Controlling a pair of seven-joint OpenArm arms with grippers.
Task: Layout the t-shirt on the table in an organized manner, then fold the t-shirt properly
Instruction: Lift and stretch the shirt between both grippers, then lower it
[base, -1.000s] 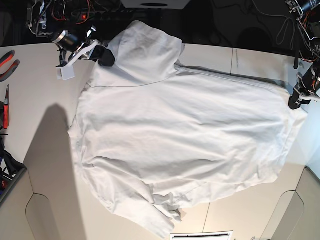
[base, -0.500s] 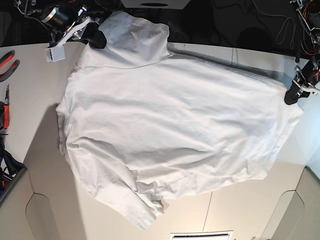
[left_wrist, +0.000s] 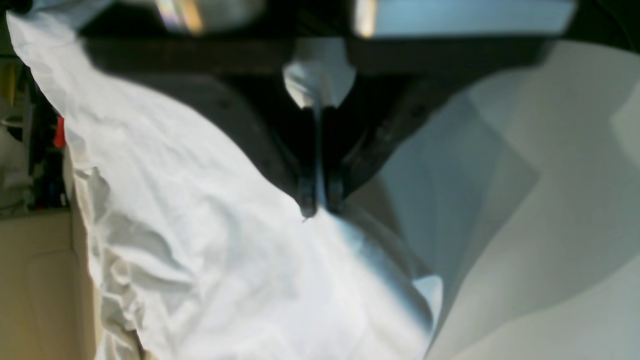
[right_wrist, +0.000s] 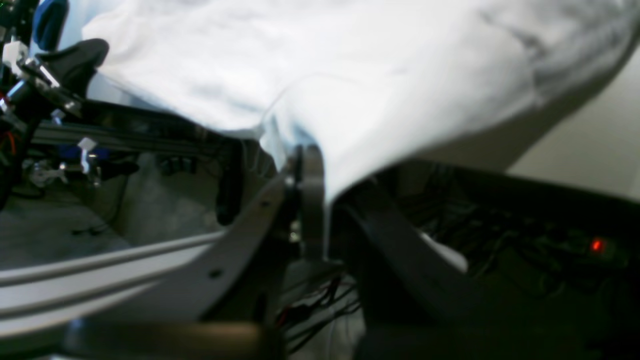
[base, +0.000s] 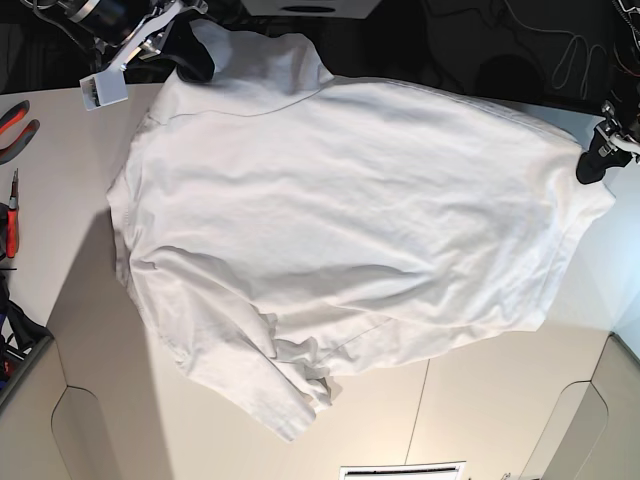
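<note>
The base view looks straight down from high above the table (base: 500, 420), taking in most of its top and the whole t-shirt (base: 340, 230). The left wrist view sits close behind the left gripper (left_wrist: 320, 200), facing along its fingers onto the cloth. The right wrist view sits likewise behind the right gripper (right_wrist: 305, 200). All three share the shirt

Black claw (left_wrist: 320, 202) fingers; pale grey bracket arms with screws; red wiring
</note>
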